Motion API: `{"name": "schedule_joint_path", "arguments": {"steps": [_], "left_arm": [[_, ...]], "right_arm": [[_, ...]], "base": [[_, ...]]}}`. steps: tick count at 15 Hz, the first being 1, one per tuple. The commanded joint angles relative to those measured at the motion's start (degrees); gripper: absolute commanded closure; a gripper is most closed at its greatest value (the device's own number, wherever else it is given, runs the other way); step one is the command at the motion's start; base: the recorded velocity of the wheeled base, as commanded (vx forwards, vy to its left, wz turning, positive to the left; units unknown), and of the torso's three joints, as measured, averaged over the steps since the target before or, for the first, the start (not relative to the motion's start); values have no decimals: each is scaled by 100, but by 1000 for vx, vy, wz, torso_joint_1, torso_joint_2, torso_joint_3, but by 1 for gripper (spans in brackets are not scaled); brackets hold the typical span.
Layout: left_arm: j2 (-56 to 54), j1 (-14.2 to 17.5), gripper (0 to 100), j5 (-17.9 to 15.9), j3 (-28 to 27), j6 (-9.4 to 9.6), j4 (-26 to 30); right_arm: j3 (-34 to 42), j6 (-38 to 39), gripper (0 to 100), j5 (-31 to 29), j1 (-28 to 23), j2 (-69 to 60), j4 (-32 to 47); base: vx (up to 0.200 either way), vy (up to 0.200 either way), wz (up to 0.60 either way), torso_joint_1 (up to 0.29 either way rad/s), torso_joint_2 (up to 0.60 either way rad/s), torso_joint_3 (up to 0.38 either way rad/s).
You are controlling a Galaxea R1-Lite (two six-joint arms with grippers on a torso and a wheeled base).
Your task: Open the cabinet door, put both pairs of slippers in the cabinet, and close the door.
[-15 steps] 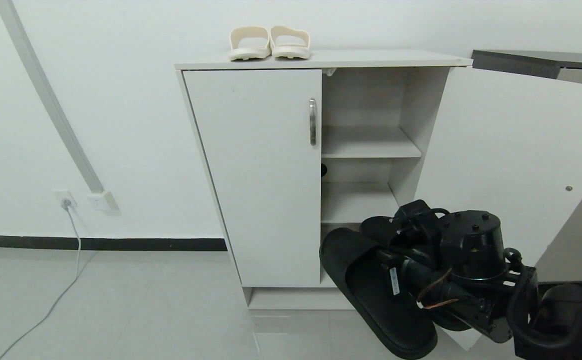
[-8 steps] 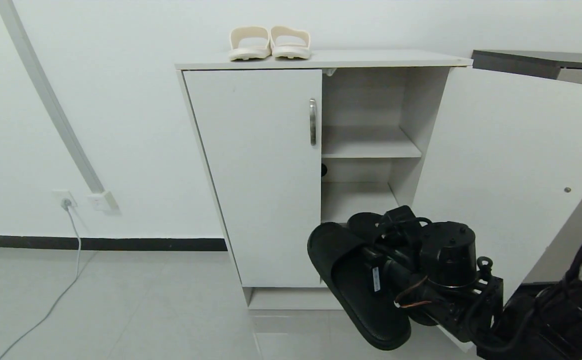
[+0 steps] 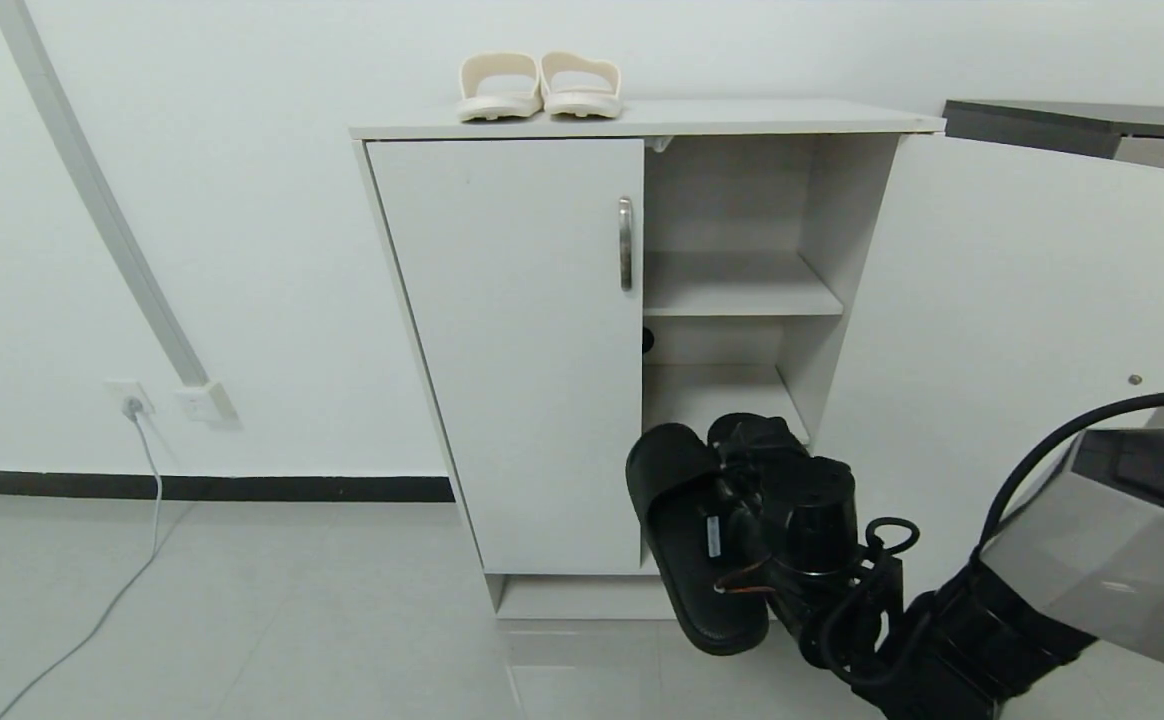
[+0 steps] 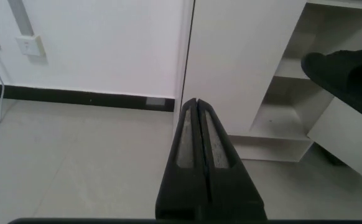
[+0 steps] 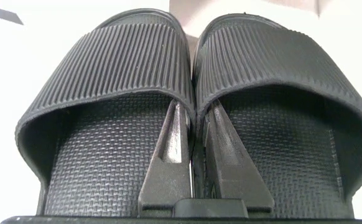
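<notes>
Two black slippers (image 3: 687, 540) sit side by side in the right pincer (image 5: 194, 115), which is clamped on their adjoining inner edges, one finger under each strap; a small white label (image 3: 714, 536) by the grip is too small to read. The right arm comes in low and holds the pair toes-up before the cabinet (image 3: 742, 118), toes about level with the lower shelf (image 3: 712, 400); the left pincer (image 4: 198, 106) hangs over the floor (image 4: 75, 168), fingers pressed together. Farther back, the right door (image 3: 992, 330) stands wide, the left door (image 3: 512, 350) is shut, and beige slippers (image 3: 539, 87) rest on the cabinet top.

Bright, even, soft-shadowed indoor light
</notes>
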Motion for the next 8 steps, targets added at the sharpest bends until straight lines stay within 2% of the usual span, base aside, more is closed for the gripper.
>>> {"name": "schedule_joint_path", "arguments": {"steps": [1, 3, 5, 8], "left_arm": [[18, 1, 100, 4, -6, 3, -1], [18, 1, 100, -5, -6, 3, -1], [18, 1, 100, -14, -6, 12, -1], [18, 1, 100, -22, -6, 12, -1]], "right_arm": [[-493, 225, 100, -185, -43, 433, 112], [-783, 410, 100, -229, -25, 459, 569], [-906, 480, 100, -317, 10, 459, 710], [-879, 524, 100, -379, 1, 503, 683]], "base": [[0, 0, 0, 0, 0, 0], [0, 0, 0, 0, 0, 0], [0, 0, 0, 0, 0, 0], [0, -200, 0, 2, 1, 2]]}}
